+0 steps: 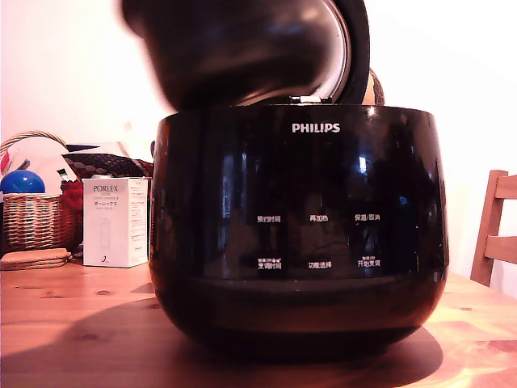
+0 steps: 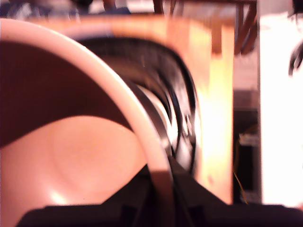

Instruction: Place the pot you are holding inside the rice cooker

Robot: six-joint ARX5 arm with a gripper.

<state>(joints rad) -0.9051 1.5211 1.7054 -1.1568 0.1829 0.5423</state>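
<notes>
One pot (image 1: 234,52) in exterior view, dark, tilted, hanging over cooker (image 1: 299,226) at about 11 o'clock of its body, base just above the rim. Lid (image 1: 355,48) stands open behind. Box (image 1: 115,222) and basket (image 1: 32,218) at 9 o'clock on table (image 1: 73,323). Wrist view, blurred: gripper (image 2: 163,189) pinching pot rim (image 2: 118,90), pale pot inside visible, cooker opening beyond at 2 o'clock.

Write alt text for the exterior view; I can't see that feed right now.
A dark pot hangs tilted just above the open top of a glossy black PHILIPS rice cooker, not yet inside it, with the raised lid behind. The cooker stands on a wooden table; at the view's left are a wicker basket and a white PORLEX box.
</notes>
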